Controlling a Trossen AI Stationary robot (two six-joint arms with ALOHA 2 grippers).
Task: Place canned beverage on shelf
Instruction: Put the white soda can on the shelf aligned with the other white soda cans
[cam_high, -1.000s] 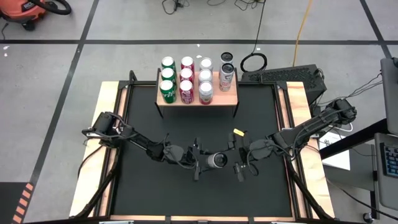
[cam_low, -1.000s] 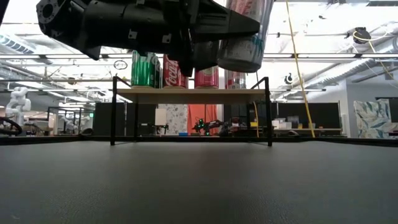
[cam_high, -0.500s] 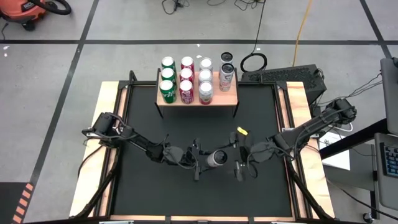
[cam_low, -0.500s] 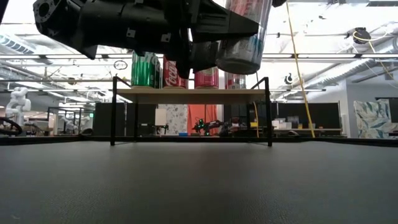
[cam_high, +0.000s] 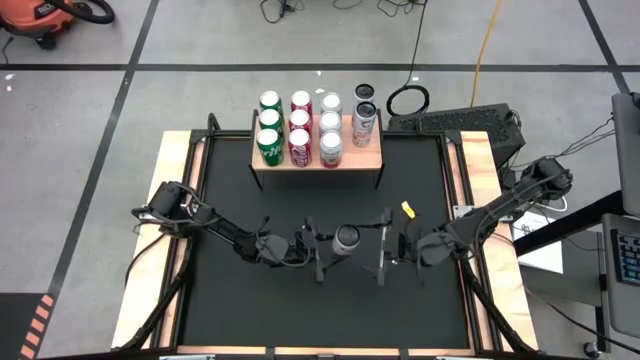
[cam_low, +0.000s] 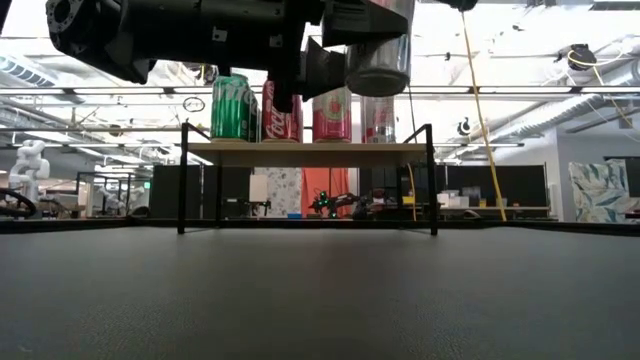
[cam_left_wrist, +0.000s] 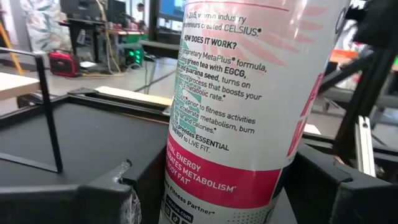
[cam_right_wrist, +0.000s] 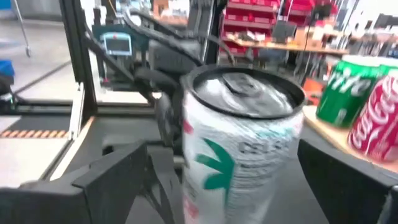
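Left gripper (cam_high: 322, 252) is clamping the Celsius can (cam_high: 346, 239) between its fingers, holding it up off the black mat (cam_high: 230, 190) near table centre. The can's long axis is standing roughly upright (a slight tilt in the right wrist view). Right gripper (cam_high: 383, 246) is sitting just beside the can with its jaws spread wide, holding nothing. The shelf (cam_high: 375, 159) is lying straight ahead toward the far edge, free space at its front right corner next to the cans already there. Left arm is carrying, so it likely does the placing.
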